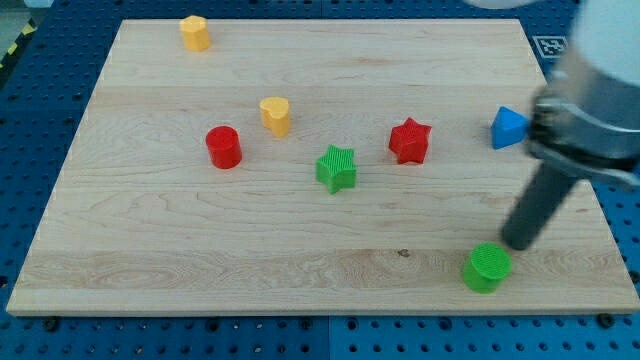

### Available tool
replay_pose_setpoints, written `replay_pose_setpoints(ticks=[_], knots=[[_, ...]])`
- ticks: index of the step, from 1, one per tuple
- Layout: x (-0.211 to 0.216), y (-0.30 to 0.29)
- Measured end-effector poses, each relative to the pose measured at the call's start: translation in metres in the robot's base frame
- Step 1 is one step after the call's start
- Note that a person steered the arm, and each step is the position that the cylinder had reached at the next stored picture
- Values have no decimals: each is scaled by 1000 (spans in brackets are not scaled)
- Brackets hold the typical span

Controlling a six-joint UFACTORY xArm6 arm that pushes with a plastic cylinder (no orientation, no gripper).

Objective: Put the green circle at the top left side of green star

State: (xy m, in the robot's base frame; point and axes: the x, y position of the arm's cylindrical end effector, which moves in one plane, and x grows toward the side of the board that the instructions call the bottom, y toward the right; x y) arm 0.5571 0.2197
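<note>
The green circle (487,267) lies near the board's bottom right. The green star (337,168) sits near the middle of the board, well to the circle's upper left. My tip (518,244) is at the end of the dark rod coming down from the view's right. It stands just to the upper right of the green circle, touching or nearly touching its edge.
A red star (410,141) is to the right of the green star. A blue triangle (508,128) is at the right edge. A yellow heart (276,115) and a red cylinder (224,147) lie left of centre. A yellow block (195,33) sits at the top left.
</note>
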Motion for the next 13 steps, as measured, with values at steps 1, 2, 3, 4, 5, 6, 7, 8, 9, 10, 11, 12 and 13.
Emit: replay_pose_setpoints(ticks=[1, 2, 3, 4, 5, 6, 7, 8, 9, 10, 11, 12, 13], knots=[[3, 59], [28, 57], [37, 14], [37, 14], [38, 14], [44, 9], [52, -8], [52, -10], [52, -20], [52, -39], [39, -53], [21, -79], [20, -111]])
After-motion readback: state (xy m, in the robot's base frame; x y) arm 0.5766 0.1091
